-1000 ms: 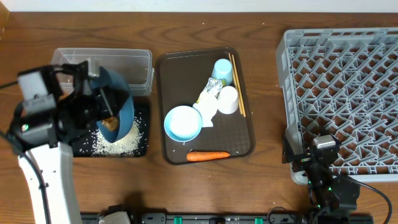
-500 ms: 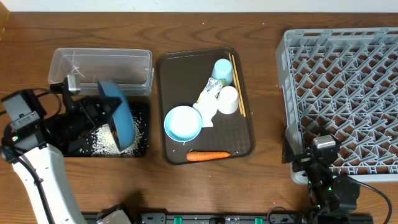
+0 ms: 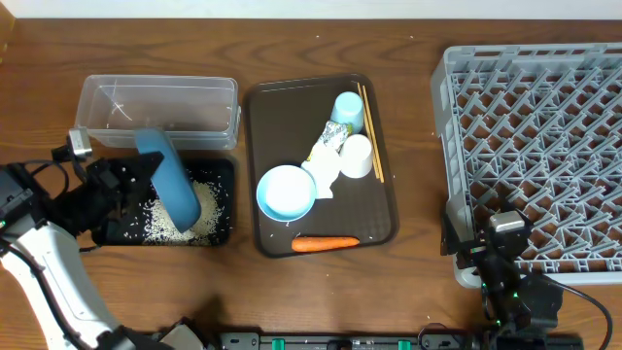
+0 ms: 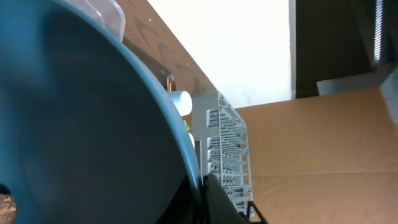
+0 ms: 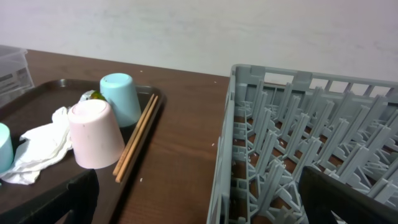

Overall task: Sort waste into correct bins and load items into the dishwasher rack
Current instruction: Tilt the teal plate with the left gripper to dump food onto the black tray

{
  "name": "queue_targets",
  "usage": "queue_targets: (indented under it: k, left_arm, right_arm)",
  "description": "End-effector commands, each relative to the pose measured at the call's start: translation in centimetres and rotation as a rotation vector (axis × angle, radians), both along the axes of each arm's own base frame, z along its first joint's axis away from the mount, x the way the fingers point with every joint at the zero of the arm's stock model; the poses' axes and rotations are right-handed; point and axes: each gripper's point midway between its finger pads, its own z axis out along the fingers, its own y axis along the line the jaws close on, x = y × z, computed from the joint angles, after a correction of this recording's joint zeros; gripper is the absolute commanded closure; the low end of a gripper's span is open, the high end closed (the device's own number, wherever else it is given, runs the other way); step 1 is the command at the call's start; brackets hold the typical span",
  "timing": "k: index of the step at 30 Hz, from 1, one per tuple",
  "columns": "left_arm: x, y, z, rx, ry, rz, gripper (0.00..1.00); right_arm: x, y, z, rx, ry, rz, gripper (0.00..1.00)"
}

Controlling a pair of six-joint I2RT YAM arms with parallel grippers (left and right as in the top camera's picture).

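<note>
At the left of the frame, the left gripper (image 3: 131, 182) stays clamped on the large dark blue bowl (image 3: 167, 180). The bowl is tipped steeper than 1 second ago, nearly on edge over the shallow black rectangular tray (image 3: 229, 185) holding white rice grains (image 3: 199, 222). The right gripper (image 5: 199, 199), lower right, remains wide open and empty, unmoved.

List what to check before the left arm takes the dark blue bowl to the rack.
1. Grip on dark blue bowl: ok, left gripper is shut on its rim.
2. Bowl emptied: cannot tell; it is held on edge, and a brown speck shows inside in the left wrist view.
3. Rice landed in the black tray: ok.
4. Dishwasher rack free: ok, no item shows in it.
5. Right gripper out of the way: not ok, open beside the rack's near left corner.
</note>
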Motion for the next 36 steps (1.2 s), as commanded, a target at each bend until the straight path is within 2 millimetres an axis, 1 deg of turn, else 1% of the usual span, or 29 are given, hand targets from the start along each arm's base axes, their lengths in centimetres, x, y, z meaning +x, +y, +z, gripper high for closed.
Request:
queue_targets:
  k: [1,4,7,12,14,17,30,34,36]
  left_arm:
    - [0.2,0.2,0.4,-0.032,-0.052,-0.019,0.94]
    - [0.5,0.4,-0.3,-0.021,-0.060,-0.028,0.94]
    - [0.8,0.7,-1.0,-0.053,-0.044,-0.030,0.94]
    - [1.4,0.9,-0.4,-0.172,-0.091,-0.054,0.94]
    - [1.5,1.0,-0.7,-0.210,-0.072,-0.052,0.94]
    - [1.6,1.1,-1.2,-0.213,-0.067,-0.052,0.94]
    - [1.5,1.0,-1.2,-0.227,-0.052,-0.050,0.94]
    - [1.4,0.9,-1.0,-0.227,-0.052,-0.050,0.94]
    - [1.1,0.6,-0.6,-0.225,-0.055,-0.052,0.94]
  right_arm:
    - [0.0,0.0,-0.1,-0.012,-0.002,0.002,0.01]
    - [0.0,0.0,-0.1,-0.012,-0.002,0.002,0.01]
    - [0.0,0.0,-0.1,-0.012,-0.002,0.002,0.01]
    - [0.0,0.0,-0.1,-0.012,-0.002,0.002,0.01]
    - [0.0,0.0,-0.1,-0.012,-0.002,0.002,0.01]
    - [0.0,0.0,-0.1,-0.012,-0.002,0.002,0.01]
    - [0.0,0.0,-0.1,-0.012,-0.002,0.002,0.01]
    - [0.0,0.0,-0.1,-0.012,-0.002,0.002,0.01]
    - [0.0,0.0,-0.1,-0.012,-0.002,0.002,0.01]
